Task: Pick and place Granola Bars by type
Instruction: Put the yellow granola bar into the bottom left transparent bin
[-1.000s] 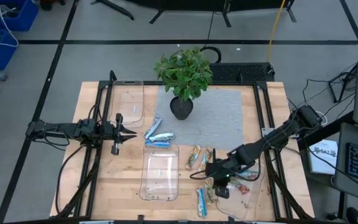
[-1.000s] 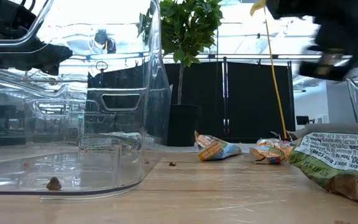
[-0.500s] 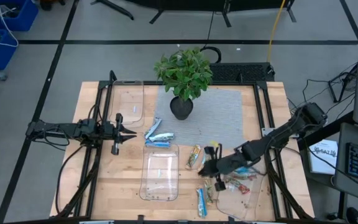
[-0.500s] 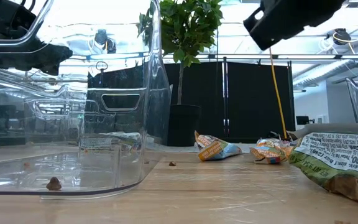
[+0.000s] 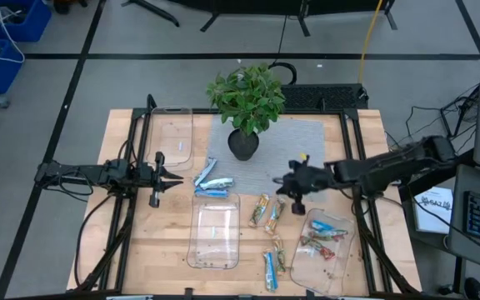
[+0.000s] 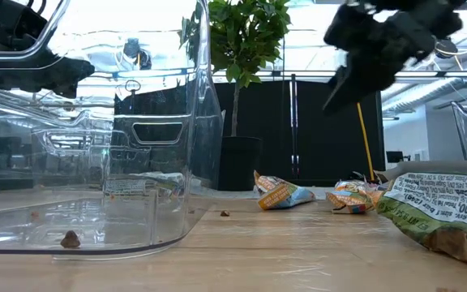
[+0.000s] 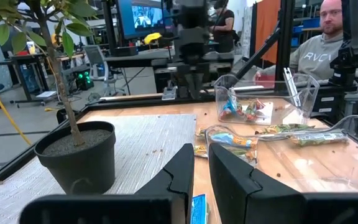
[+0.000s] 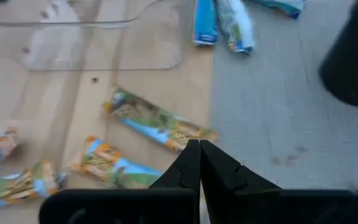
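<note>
We see the right gripper (image 5: 294, 185) hovering with fingers pressed together, holding nothing, over the grey mat's (image 5: 307, 142) edge. Just below it lie two green-yellow-orange bars (image 8: 159, 126); red-blue bars (image 5: 322, 244) sit in the clear tray (image 5: 333, 271) beyond. The left gripper (image 5: 171, 179), slightly open and empty, waits beside the blue-white bars (image 5: 211, 182).

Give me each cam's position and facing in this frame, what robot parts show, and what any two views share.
High: overhead, straight down; both arms, left gripper, right gripper, potted plant.
Low: table height, level across; clear tray, right gripper overhead.
Left wrist: on left arm, faces across table; own fingers.
Right wrist: on right arm, looks down; own fingers above green-yellow-orange bars.
Shared: plant in high, low, left wrist.
</note>
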